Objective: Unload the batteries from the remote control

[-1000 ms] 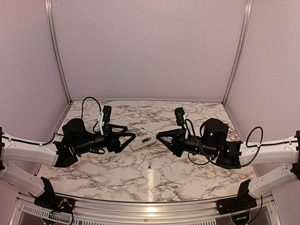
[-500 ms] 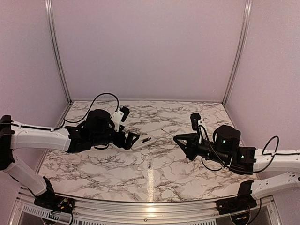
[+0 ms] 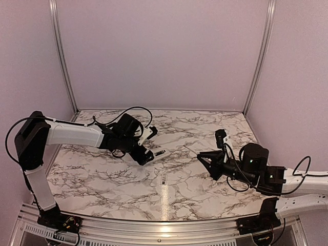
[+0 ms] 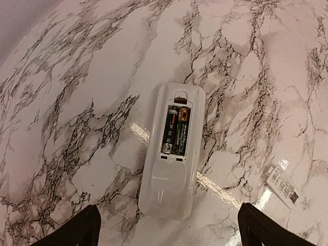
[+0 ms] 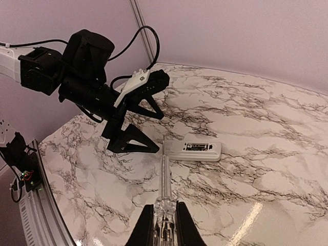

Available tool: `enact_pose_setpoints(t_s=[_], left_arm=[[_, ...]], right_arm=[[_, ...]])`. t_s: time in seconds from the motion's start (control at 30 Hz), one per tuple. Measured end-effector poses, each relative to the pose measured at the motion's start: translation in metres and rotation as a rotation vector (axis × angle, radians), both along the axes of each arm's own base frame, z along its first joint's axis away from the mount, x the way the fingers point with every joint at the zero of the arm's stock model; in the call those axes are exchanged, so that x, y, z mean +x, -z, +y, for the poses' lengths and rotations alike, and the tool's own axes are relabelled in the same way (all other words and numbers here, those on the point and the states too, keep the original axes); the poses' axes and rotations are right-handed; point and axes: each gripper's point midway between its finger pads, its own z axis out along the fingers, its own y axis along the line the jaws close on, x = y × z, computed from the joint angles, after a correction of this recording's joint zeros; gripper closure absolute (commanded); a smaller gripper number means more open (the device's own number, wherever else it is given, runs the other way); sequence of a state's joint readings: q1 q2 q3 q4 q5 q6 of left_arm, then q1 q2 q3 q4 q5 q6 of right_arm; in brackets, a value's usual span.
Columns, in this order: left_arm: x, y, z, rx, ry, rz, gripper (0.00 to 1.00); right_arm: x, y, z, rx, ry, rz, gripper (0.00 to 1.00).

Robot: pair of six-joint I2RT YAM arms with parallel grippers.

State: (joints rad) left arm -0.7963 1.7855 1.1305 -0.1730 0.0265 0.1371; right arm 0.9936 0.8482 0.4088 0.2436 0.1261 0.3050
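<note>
**R:** Marble-print table (image 3: 97,177), lilac walls. Remote control (image 4: 171,154) lies flat mid-table, back side up. Its cover (image 4: 283,185) is off and lies apart from it.

**J:** Batteries?

**R:** Both batteries (image 4: 176,130) are seated side by side in the open recess. None out yet.

**J:** What moved in the last second?

**R:** Left claw (image 3: 145,156) swung down toward the remote. Its wrist camera now looks down at a slant on the compartment. Fingers spread wide, nothing in them. Right claw (image 5: 163,228) backed off toward its own side, clenched on the thin rod (image 5: 164,177). The rod's tip points at the remote but is well apart from it.

**J:** Meaning?

**R:** My read: the left arm is set to pin or pick up the remote, and the rod would come back in to lever the cells out. The risk is the light remote skidding on the glossy top.
</note>
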Motion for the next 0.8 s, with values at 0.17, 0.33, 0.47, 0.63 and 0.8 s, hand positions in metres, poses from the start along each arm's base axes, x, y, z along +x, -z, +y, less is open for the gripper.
enact_pose_setpoints(t_s=[0.17,0.33,0.47,0.63,0.8], left_arm=[[0.024,0.015,-0.002,0.029,0.044,0.055,0.06],[0.026,0.023,-0.011,0.052,0.111,0.094,0.07],[0.024,0.027,-0.017,0.068,0.15,0.117,0.09],[0.021,0.041,-0.016,0.103,0.165,0.147,0.11],[0.017,0.056,-0.012,0.143,0.168,0.172,0.13]], right_arm=[[-0.002,0.004,-0.004,-0.011,0.002,0.003,1.0],[-0.002,0.002,-0.005,-0.011,0.003,-0.006,1.0],[-0.002,0.005,-0.006,-0.017,0.002,-0.006,1.0],[-0.002,0.007,-0.007,-0.022,0.002,-0.008,1.0],[-0.002,0.009,-0.008,-0.026,0.003,-0.008,1.0]])
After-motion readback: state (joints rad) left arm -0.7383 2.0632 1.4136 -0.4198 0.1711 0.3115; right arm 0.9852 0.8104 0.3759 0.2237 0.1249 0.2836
